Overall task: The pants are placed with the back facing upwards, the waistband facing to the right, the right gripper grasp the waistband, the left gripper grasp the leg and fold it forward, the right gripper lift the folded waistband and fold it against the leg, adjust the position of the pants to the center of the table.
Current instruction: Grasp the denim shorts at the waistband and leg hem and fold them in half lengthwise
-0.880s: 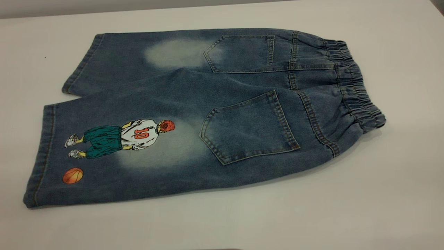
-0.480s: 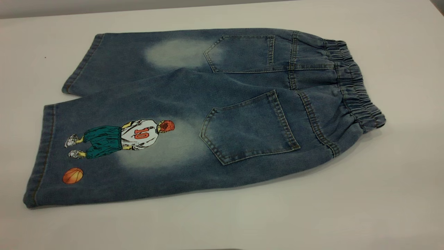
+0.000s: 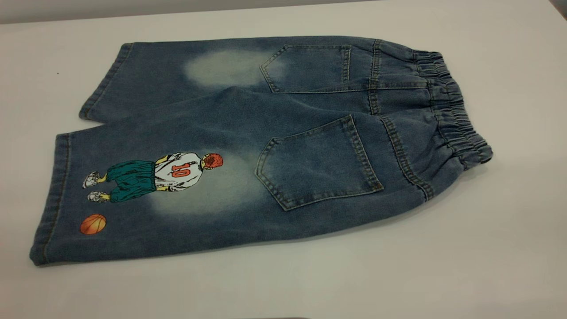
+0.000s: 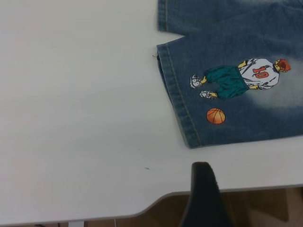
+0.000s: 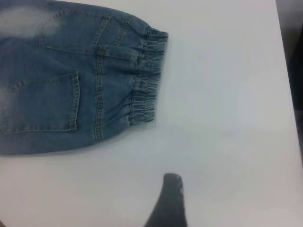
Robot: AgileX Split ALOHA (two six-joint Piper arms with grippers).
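Denim pants (image 3: 266, 146) lie lengthwise, waistband (image 3: 452, 110) pointing right.

Brown floor (image 4: 265, 208) — grey wall (image 3: 133, 6) behind.

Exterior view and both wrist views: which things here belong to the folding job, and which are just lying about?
Job:
- pants, flat, back up
- waistband, at the right
- printed leg
- table
- left end effector, off the cloth
- right end effector, off the cloth

Lying about:
- nothing visible
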